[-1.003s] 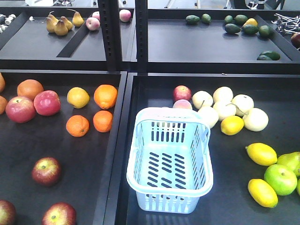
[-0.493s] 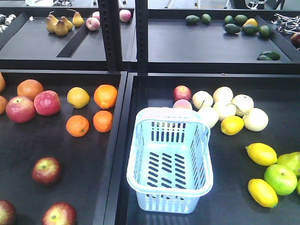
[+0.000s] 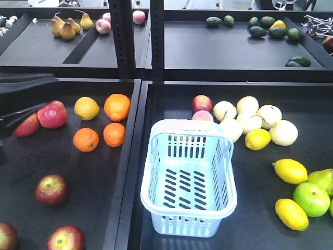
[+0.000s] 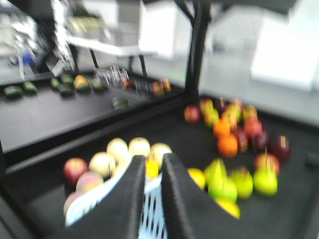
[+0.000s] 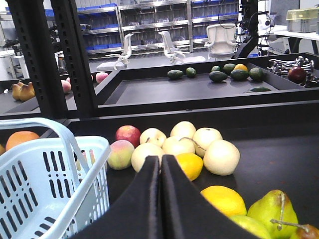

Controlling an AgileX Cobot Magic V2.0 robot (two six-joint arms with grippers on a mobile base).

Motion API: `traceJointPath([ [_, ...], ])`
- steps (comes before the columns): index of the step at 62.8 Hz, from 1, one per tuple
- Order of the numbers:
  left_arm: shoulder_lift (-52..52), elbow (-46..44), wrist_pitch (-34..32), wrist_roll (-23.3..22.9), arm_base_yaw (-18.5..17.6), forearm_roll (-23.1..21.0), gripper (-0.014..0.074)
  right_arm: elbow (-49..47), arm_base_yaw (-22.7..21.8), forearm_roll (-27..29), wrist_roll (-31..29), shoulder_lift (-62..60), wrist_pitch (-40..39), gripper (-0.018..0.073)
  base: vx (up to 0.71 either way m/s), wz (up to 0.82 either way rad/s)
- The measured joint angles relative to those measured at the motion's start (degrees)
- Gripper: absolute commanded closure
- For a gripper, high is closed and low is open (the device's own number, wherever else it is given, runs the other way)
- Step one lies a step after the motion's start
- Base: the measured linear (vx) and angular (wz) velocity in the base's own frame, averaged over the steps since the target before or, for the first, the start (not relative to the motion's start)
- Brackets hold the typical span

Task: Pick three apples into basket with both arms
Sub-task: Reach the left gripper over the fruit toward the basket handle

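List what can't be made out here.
- Front view: left arm hides part of a pinkish-red apple; edge crops two maroon apples.
- Left wrist view: motion blur; left gripper open or shut unclear.
- Right gripper absent from front view.

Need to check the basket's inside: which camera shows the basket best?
Exterior front-facing view: whole basket seen from above, slotted bottom bare. The right wrist view shows one side wall and handle; the left wrist view, a blurred corner.

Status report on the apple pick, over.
Left gripper slightly open, empty; right gripper shut, empty. Five apples on left tray, none in basket. Only the tray divider between them.
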Motion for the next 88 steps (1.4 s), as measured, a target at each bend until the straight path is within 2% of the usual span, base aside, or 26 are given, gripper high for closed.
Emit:
traceJointPath([
  [3, 2.3, -2.0, -0.9, -0.1, 0.0, 2.7, 0.0267, 0.0, 0.0, 0.0, 0.0, 0.0, 0.0, 0.0568, 0.00, 0.00],
  [10, 7.3, -5.8, -1.8, -0.2, 0.0, 2.7, 0.0105, 0.0, 0.0, 0.0, 0.0, 0.0, 0.0, 0.0568, 0.00, 0.00],
  [19, 13.8, -10.1, -4.0, 0.0, -0.3, 2.7, -0.0004, 0.0, 0.0, 0.0, 0.0, 0.0, 0.0, 0.0568, 0.00, 0.00],
  [33, 27.1, -18.2, -9.5, 5.2, -5.4, 2.7, 0.0020, 0.0, 0.0, 0.0, 0.0, 0.0, 0.0, 0.0568, 0.00, 0.00],
  [43, 36.5, -24.1, -9.7, 9.3, -9.7, 2.7, 0.0021, 0.0, 0.0, 0.0, 0.0, 0.0, 0.0, 0.0568, 0.00, 0.00],
  [56, 45.9, -28.8, -9.7, 12.5, -13.4, 2.7, 0.0021, 0.0, 0.0, 0.0, 0.0, 0.0, 0.0, 0.0568, 0.00, 0.00],
  [88, 54.8, -29.6, -9.4, 15.1, -14.4, 2.7, 0.0021, 0.0, 0.0, 0.0, 0.0, 0.0, 0.0, 0.0568, 0.00, 0.00],
])
